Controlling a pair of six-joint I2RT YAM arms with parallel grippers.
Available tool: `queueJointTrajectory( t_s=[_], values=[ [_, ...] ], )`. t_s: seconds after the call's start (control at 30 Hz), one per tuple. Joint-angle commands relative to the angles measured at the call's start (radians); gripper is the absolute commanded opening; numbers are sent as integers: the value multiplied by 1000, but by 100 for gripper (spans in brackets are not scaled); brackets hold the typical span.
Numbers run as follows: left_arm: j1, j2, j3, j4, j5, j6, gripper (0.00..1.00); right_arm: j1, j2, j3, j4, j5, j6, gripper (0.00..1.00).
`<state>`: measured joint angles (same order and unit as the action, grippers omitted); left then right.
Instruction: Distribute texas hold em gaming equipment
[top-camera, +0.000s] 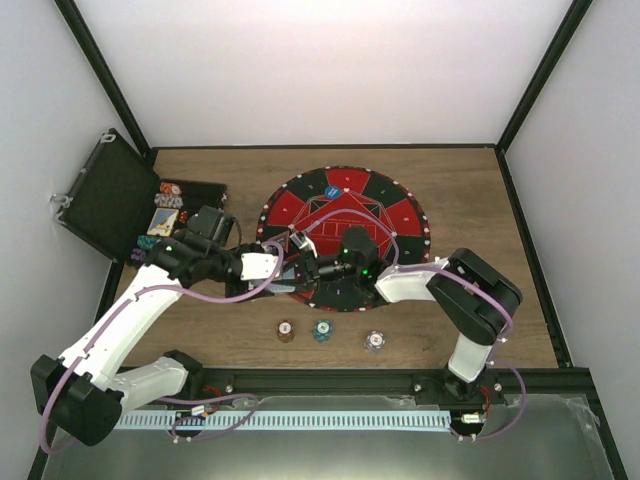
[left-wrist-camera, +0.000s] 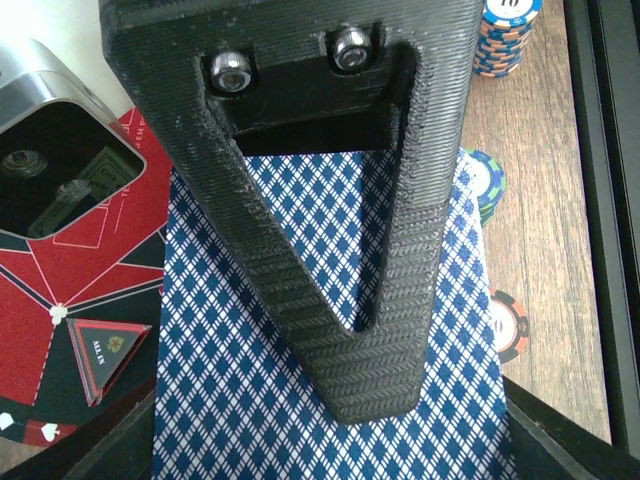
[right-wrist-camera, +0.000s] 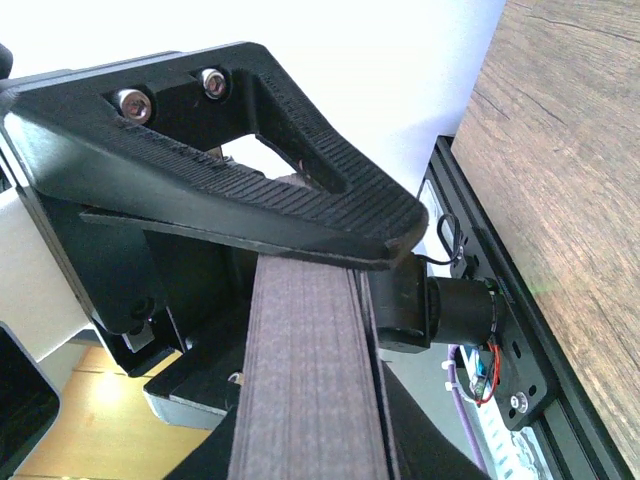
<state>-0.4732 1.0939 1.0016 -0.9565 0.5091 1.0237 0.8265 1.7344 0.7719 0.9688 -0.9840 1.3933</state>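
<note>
Right wrist: right gripper (right-wrist-camera: 345, 285) clamps card deck (right-wrist-camera: 300, 380), seen edge-on; left wrist: left gripper (left-wrist-camera: 375, 385) over blue diamond-patterned card back, closure cannot be told.

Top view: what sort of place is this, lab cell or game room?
Probably a robot test cell: bare white walls and black frame posts box in a wood table, two arms are bolted at its near edge, and the poker mat looks staged.
</note>
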Motion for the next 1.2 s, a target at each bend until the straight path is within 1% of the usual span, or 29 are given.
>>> queueJointTrajectory(
  t_s=[0.0, 0.03, 0.07, 0.13, 0.17, 0.23, 0.37, 0.6, 0.8, 1.03, 1.17],
  values=[
    [0, 8, -20, 6, 29, 37, 63, 8, 11, 52, 9, -2, -4, 11],
    [1, 7, -22, 9, 26, 35, 64, 8, 11, 54, 2, 1, -4, 11],
    [-1, 6, -24, 12, 24, 33, 66, 8, 10, 56, -6, 6, -6, 11],
    [-2, 4, -28, 25, 14, 19, 82, 9, 10, 64, -28, 10, -14, 11],
    [-2, 4, -28, 28, 9, 18, 86, 11, 10, 67, -34, 12, -17, 11],
    [-1, 4, -28, 30, 1, 18, 90, 11, 12, 74, -48, 12, -24, 11],
    [-4, 6, -28, 31, -1, 18, 91, 15, 19, 81, -57, 11, -27, 11],
    [-2, 7, -15, 34, 8, 14, 89, 25, 29, 95, -79, 13, -38, 11],
    [-2, 8, -17, 26, 15, 21, 84, 35, 35, 112, -103, 13, -50, 10],
    [-3, 2, -17, 10, 18, 33, 70, 39, 39, 116, -117, 17, -56, 10],
    [-4, -3, -11, -3, 23, 37, 64, 39, 34, 119, -141, 26, -70, 10]
  ],
)
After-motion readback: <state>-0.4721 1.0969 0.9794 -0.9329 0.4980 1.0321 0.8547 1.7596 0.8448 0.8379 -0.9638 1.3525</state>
